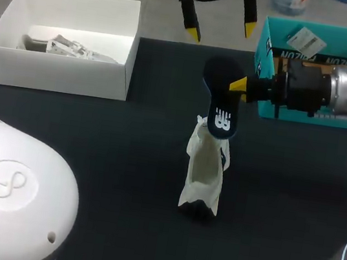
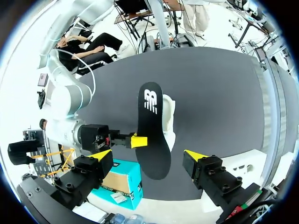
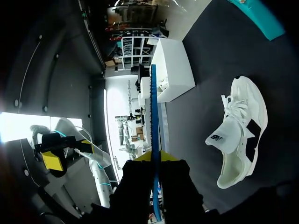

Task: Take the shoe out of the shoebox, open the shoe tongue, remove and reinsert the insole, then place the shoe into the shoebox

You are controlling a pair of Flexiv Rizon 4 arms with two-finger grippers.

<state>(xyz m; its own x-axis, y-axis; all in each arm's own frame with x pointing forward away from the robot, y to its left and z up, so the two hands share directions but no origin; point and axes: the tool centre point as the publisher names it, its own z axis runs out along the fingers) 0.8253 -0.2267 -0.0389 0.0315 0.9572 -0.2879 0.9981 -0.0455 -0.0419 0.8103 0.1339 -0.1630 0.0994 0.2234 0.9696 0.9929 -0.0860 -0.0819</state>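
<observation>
A white shoe (image 1: 203, 174) lies on the dark table, tongue pulled open, toe toward the back. Its dark insole (image 1: 222, 101) is out of it, lifted above the toe end, with my right gripper (image 1: 239, 85) shut on one edge. In the right wrist view the insole (image 3: 153, 140) runs edge-on between the gripper's (image 3: 155, 156) fingers, and the shoe (image 3: 240, 130) lies beside them. My left gripper (image 1: 218, 29) hangs open above the table's far side, holding nothing. In its own view the left gripper (image 2: 148, 156) stands over the insole (image 2: 153, 135) and the shoe (image 2: 168, 116).
The white shoebox (image 1: 69, 42) stands open at the back left with a second white shoe (image 1: 68, 47) in it. A teal box (image 1: 317, 40) sits at the back right, behind my right arm. A rounded white part of the robot (image 1: 8, 184) fills the front left.
</observation>
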